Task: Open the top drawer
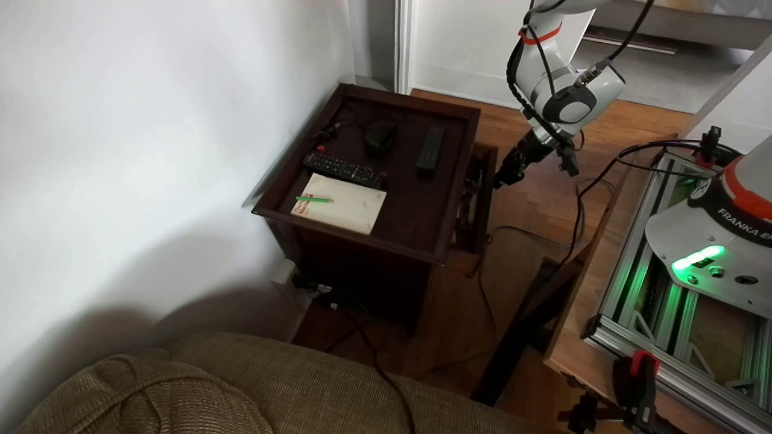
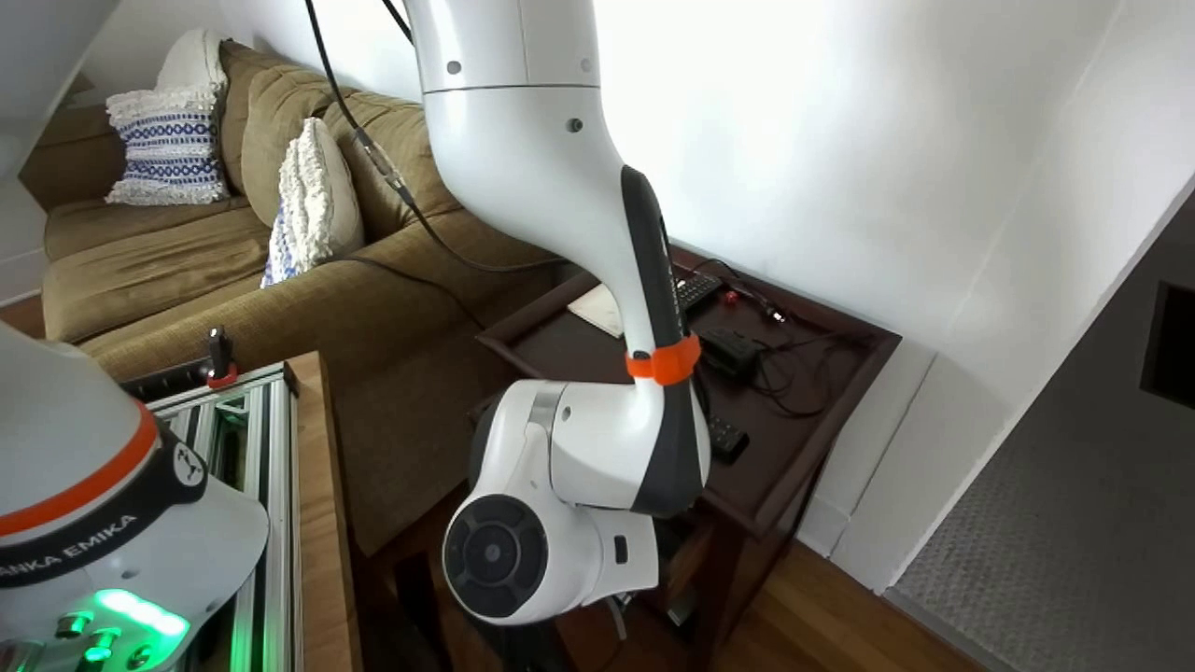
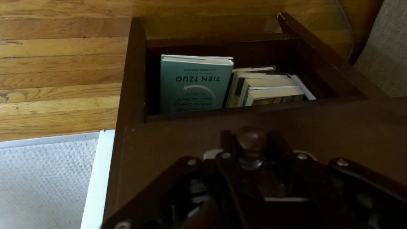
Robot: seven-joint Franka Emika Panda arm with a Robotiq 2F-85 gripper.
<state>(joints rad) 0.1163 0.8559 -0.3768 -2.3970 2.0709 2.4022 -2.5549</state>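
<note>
The top drawer (image 3: 178, 140) shows its dark reddish-brown front in the upside-down wrist view. It looks flush or nearly flush in its frame; how far out it stands I cannot tell. Its round wooden knob (image 3: 250, 141) sits between my fingertips. My gripper (image 3: 251, 136) has a finger against each side of the knob and appears shut on it. In an exterior view the gripper (image 1: 502, 181) is just off the front edge of the small side table (image 1: 416, 220), and the tabletop hides the drawer front. The arm hides the gripper and drawer in an exterior view with the tabletop (image 2: 794, 448).
Below the drawer, an open compartment (image 3: 222, 43) juts out and holds several books (image 3: 195, 84). On the tabletop lie remotes (image 1: 344, 172), a dark box (image 1: 380, 137), cables and a booklet (image 1: 347, 208). A sofa (image 1: 271, 374) and the robot's wooden stand (image 1: 603, 253) are nearby.
</note>
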